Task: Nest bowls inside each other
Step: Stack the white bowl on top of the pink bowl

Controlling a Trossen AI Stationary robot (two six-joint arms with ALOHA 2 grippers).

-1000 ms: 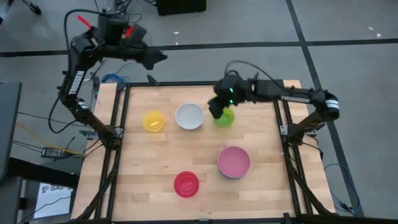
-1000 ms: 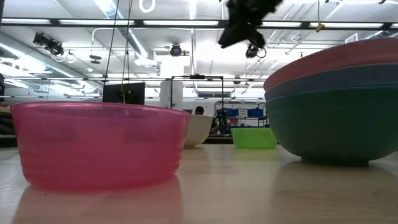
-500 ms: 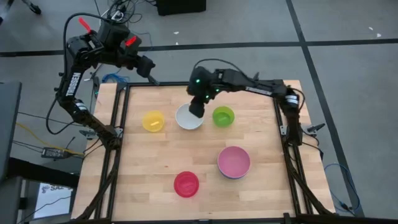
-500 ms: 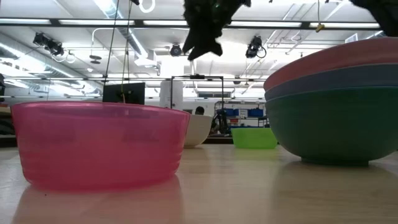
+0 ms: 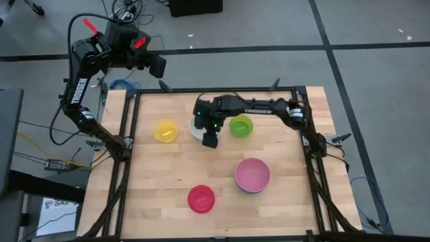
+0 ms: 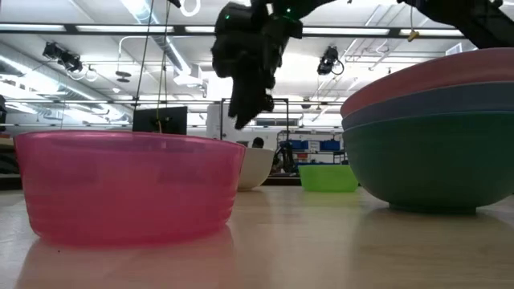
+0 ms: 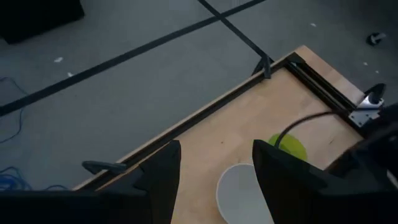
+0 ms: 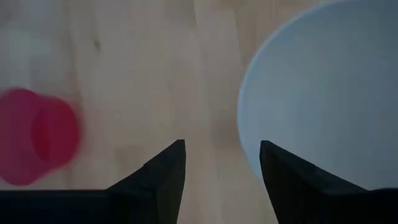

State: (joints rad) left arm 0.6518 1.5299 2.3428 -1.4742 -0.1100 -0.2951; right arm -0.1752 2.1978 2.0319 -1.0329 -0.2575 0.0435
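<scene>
On the pale wooden table [image 5: 168,175], the pink bowl [image 5: 252,173] sits nested atop a blue and a teal one, the white bowl [image 5: 196,128], lime green bowl [image 5: 241,125], yellow bowl [image 5: 165,130] and red bowl [image 5: 201,198] stand empty, the right gripper [image 5: 209,140] hangs spread and empty over the white rim, and the left gripper [image 5: 158,66] waits parted beyond the table's far edge.

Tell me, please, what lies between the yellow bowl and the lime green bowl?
The white bowl lies between the yellow bowl and the lime green bowl, with the right hand above its near rim. The high view shows it.
</scene>
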